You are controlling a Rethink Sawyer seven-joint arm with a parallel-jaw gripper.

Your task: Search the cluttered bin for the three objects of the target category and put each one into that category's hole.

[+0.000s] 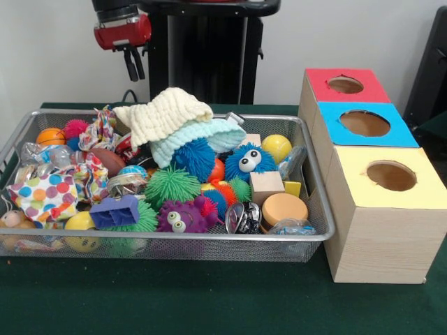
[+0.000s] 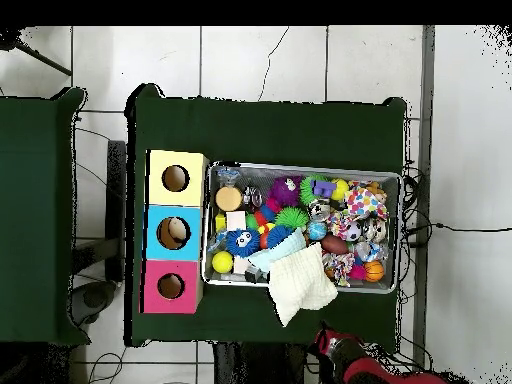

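Bin (image 1: 311, 236) lies lengthwise beside three holed boxes (image 1: 380, 202), claw (image 1: 134, 64) behind.

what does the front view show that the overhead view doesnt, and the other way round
Only the front view shows the gripper clearly, hanging just beyond the bin's far rim, its fingers close together with nothing between them, and the wooden sides of the boxes. Only the overhead view shows the tiled floor around the table and a second green table. Both show the wire bin full of toys, the cream knitted cloth draped over its rim, and the red, blue and yellow lids with round holes.
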